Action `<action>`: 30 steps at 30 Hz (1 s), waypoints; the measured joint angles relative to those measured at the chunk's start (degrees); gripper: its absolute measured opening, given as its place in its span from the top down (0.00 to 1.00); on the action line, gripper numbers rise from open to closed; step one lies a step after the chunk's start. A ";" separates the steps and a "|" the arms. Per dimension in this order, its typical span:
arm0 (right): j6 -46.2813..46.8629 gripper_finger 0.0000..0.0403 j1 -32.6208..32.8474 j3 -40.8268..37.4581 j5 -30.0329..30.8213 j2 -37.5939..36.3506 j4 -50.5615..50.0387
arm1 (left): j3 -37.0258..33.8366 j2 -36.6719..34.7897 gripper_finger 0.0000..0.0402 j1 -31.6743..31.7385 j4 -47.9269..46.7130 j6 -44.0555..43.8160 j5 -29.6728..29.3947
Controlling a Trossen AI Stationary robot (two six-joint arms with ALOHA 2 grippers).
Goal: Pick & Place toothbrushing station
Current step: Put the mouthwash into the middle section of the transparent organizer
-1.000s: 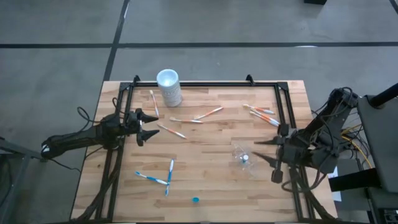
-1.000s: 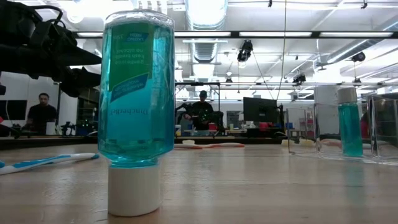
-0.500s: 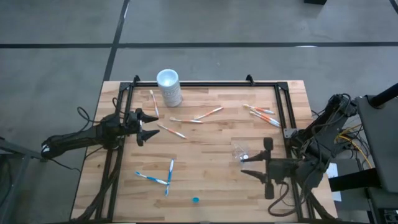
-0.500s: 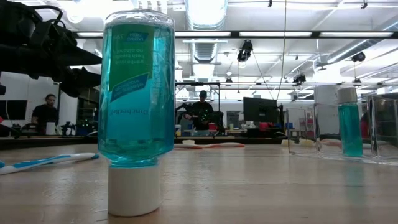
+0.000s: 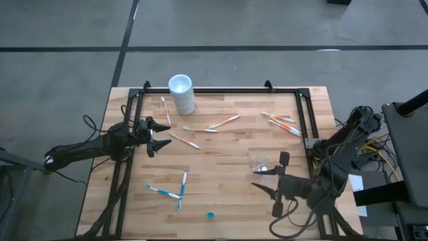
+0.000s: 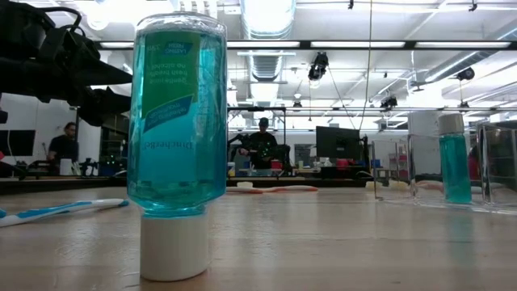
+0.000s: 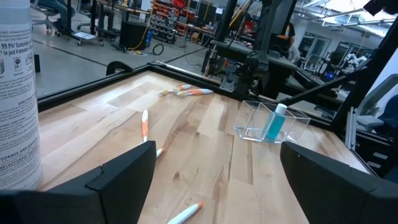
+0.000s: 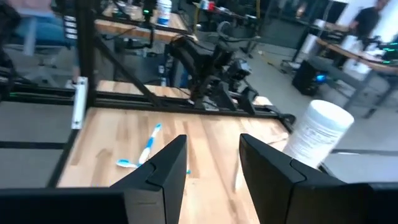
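Because the clear box (image 5: 259,163) looks like stiff plastic: I judge it light, smooth and not easy to crush, so a moderate squeeze is enough.
Box, place: upright on the desk (image 5: 221,167), right of the middle, about half way between the near and far edges.
Box, where to hold: across the side walls, low enough that it does not tilt; this is my guess.
Toothbrushes: the orange-and-white ones (image 5: 224,122) and blue-and-white ones (image 5: 182,187) lie flat and scattered on the desk, thin, stiff and probably slippery; best pinched across the handle.
Right hand (image 5: 257,178): well above the box, fingers partly open with a middling gap, holding nothing; no finger touches the box.
Left hand (image 5: 159,139): at the left edge, spread wide, with nothing in it.
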 joint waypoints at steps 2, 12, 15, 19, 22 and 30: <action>-0.18 0.65 0.00 0.00 2.37 0.26 0.29 | -0.01 0.01 0.13 0.00 0.01 0.01 0.00; -0.76 0.65 0.50 -8.34 4.23 -3.83 11.25 | 0.01 0.00 0.13 -0.02 0.00 0.00 0.00; -7.05 0.65 0.49 -14.69 2.08 -6.76 23.72 | -0.01 0.01 0.13 -0.02 0.02 0.01 0.00; -18.81 0.65 -0.31 -24.66 -5.21 -11.76 44.29 | 0.00 -0.01 0.13 0.00 0.00 -0.01 -0.02; -21.53 0.65 -2.77 -31.65 -13.61 -16.25 52.71 | -0.01 -0.01 0.13 0.00 0.00 0.01 -0.01; -8.48 0.65 -9.43 -42.15 -23.95 -24.42 52.94 | -0.01 0.00 0.13 -0.01 0.00 -0.01 -0.01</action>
